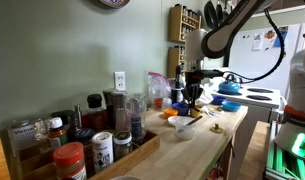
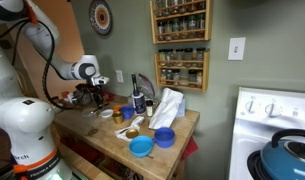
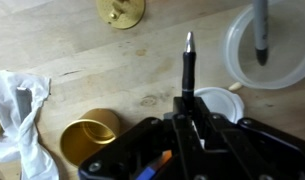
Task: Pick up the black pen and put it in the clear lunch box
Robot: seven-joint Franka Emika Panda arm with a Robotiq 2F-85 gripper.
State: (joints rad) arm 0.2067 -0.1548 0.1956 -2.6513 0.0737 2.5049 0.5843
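Note:
In the wrist view my gripper point(image 3: 188, 105) is shut on the black pen point(image 3: 188, 65). The pen sticks out ahead of the jaws, its silver tip pointing away over the wooden counter. The clear lunch box point(image 3: 234, 55) is a round translucent container at the upper right, a short way to the right of the pen tip. It holds a grey pen point(image 3: 260, 30). A white round bowl point(image 3: 224, 100) lies just right of the jaws. In both exterior views the gripper point(image 1: 192, 92) point(image 2: 96, 93) hangs low over the counter among the clutter.
A gold cup point(image 3: 89, 135) lies left of the jaws, crumpled white plastic point(image 3: 17, 100) further left, a gold lid point(image 3: 120, 10) at the top. Blue bowls point(image 2: 141, 147), a white bag point(image 2: 167, 105), spice jars point(image 1: 72, 150) and a stove point(image 2: 277, 115) crowd the surroundings.

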